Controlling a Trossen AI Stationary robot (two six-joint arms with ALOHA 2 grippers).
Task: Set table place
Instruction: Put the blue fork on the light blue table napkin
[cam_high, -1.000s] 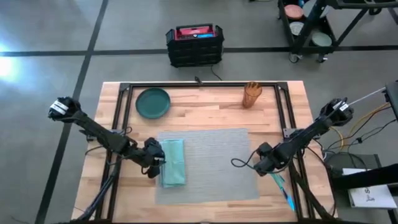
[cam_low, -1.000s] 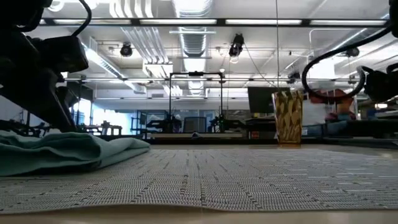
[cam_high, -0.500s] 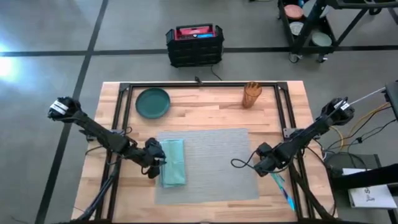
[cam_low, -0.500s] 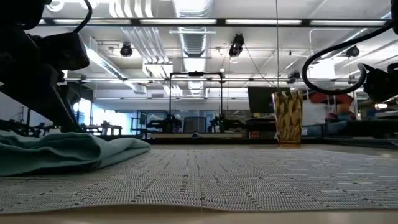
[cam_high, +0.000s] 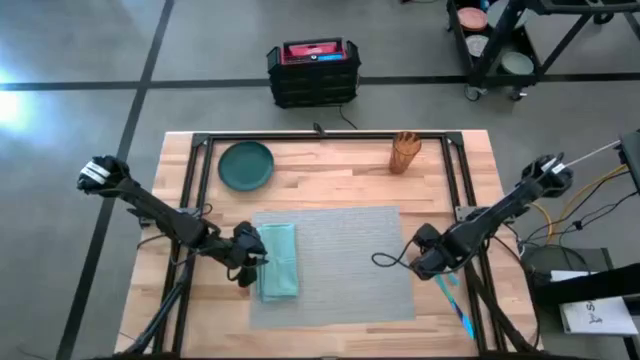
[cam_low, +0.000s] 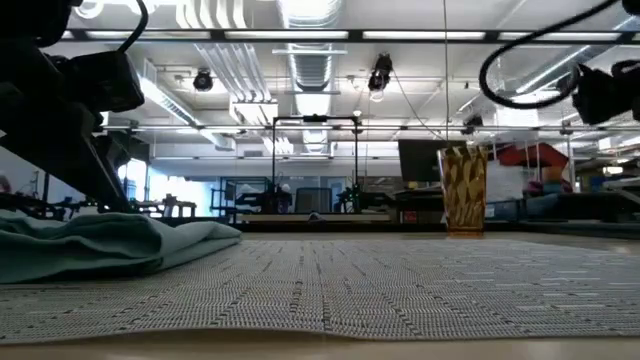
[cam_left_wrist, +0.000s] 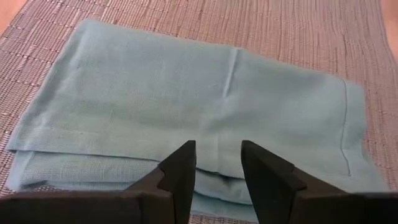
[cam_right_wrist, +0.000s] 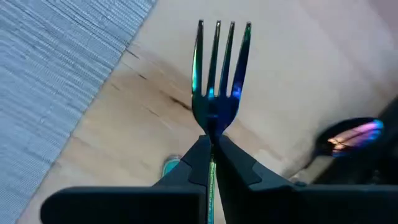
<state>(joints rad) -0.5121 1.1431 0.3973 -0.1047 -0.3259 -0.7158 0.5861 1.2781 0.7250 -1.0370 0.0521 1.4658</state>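
The grey placemat (cam_high: 345, 270) lies flat in the middle of the wooden table (cam_high: 330, 190). A folded teal napkin (cam_high: 279, 260) rests on the mat's left part. My left gripper (cam_left_wrist: 217, 158) stands open at the napkin's left edge (cam_left_wrist: 211, 180); whether it touches the cloth cannot be told. My right gripper (cam_high: 425, 262) hangs over the mat's right edge, shut on an iridescent fork (cam_right_wrist: 217, 74). My right gripper pinches the fork's neck (cam_right_wrist: 213, 127), just behind the tines, between its two fingers. The fingers point down across the fork, and the tines stick out to one side. The handle runs back under the gripper.
A dark green plate (cam_high: 246, 164) sits at the far left of the table and a wooden cup (cam_high: 405, 152) at the far right. A spoon (cam_right_wrist: 351, 134) and teal-handled cutlery (cam_high: 452, 300) lie on the wood right of the mat.
My right gripper has gone up with the fork, still shut on it.
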